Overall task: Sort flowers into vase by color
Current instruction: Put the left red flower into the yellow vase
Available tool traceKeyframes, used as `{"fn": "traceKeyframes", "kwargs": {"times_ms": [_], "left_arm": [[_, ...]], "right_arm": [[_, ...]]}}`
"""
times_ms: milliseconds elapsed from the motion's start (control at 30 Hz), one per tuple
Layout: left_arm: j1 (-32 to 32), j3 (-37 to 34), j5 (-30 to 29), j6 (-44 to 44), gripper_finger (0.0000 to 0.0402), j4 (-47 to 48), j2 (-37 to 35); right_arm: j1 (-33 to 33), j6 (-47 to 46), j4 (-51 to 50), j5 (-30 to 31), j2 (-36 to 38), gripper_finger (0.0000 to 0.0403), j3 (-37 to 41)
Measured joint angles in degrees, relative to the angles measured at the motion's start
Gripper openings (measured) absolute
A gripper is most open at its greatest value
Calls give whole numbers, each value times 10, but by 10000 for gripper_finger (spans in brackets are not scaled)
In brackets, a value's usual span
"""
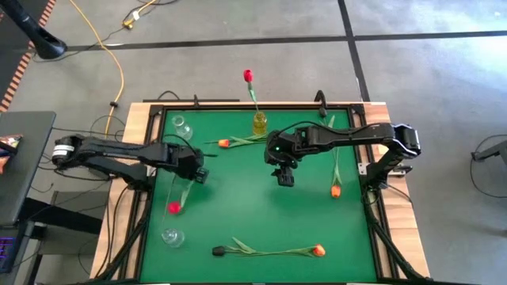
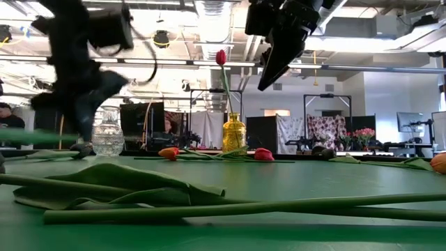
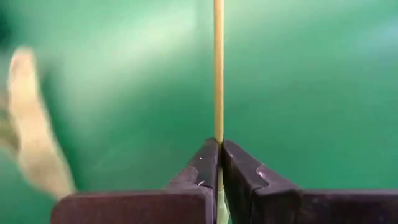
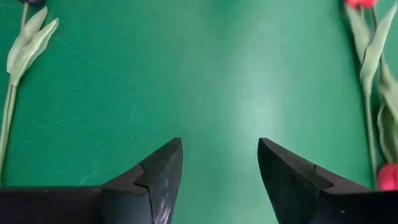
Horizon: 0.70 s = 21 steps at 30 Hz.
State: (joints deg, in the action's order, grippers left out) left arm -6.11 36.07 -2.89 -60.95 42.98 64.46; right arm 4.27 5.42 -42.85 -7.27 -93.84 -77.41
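A red-pink flower (image 1: 173, 207) lies at the table's left, its thin stem (image 1: 184, 192) running up into my left gripper (image 1: 198, 174), which is shut on it. A yellow vase (image 1: 258, 123) at the far middle holds one red flower (image 1: 248, 76). My right gripper (image 1: 283, 176) hangs open over the table's middle, nothing between its fingers (image 4: 158, 177). An orange flower (image 1: 224, 143) lies beside the yellow vase, and another (image 1: 336, 191) lies at the right. My left gripper pinches the flower's thin stem (image 3: 218, 127) between its two fingers. The fingers come from above, slanting down. The stem runs on past the fingertips toward the head at the near left. Whether the head rests on the table I cannot tell.
A clear vase (image 1: 181, 127) stands at the far left and a clear glass (image 1: 173, 236) at the near left. Along the near edge lie a dark-headed flower (image 1: 219, 251) and an orange one (image 1: 318, 250), stems crossing. Free green table lies between the arms.
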Motion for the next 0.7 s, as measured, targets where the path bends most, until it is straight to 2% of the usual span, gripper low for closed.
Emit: {"fn": "traceKeyframes", "kwargs": {"times_ms": [133,267,500,700], "left_arm": [[-10,40,3,6,0,-24,-42],[-18,63,33,14,0,-53,-80],[-24,66,106,-12,0,-112,-133],[-24,66,119,-51,0,-206,-143]], "right_arm": [[0,44,45,0,0,234,0],[0,139,117,-1,0,234,0],[-22,440,289,9,0,234,0],[-34,606,420,53,-1,234,0]]}}
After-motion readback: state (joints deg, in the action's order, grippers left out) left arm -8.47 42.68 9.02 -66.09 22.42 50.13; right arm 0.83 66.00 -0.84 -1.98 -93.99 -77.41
